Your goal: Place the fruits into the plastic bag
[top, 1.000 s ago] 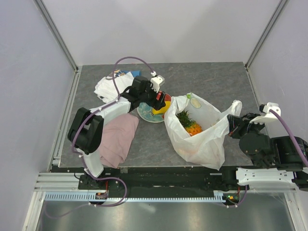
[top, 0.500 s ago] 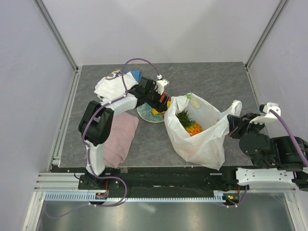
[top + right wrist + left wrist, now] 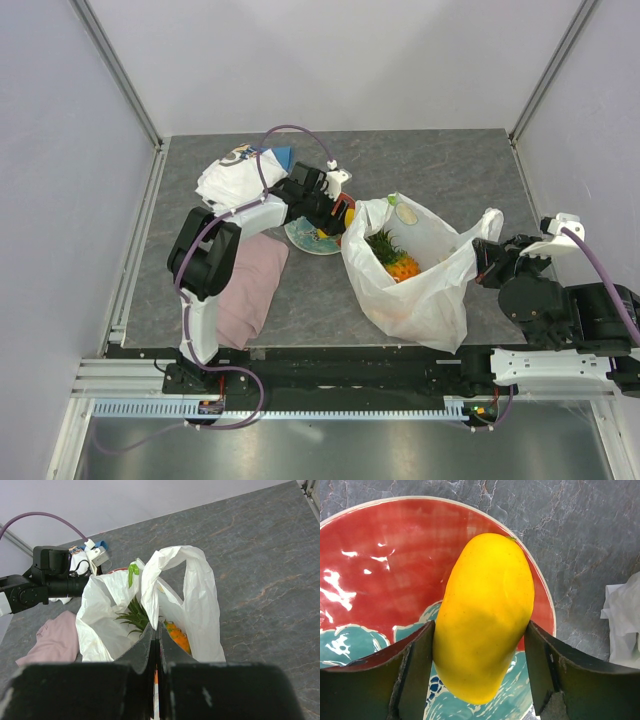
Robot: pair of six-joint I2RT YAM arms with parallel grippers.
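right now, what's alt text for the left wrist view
A yellow mango lies on a red-and-teal plate, dark fingers of the left end effector pressed against both its sides. Grey marbled table surrounds the plate, a white plastic bag edge at right.

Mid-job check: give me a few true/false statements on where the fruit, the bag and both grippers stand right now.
1. The mango lies on the plate, between the left gripper's fingers. True.
2. The pineapple sits on the plate. False: it is inside the plastic bag.
3. The right gripper is open, clear of the bag. False: it is shut on the bag's edge.
4. In the top view, a pink cloth lies left of the plate. True.
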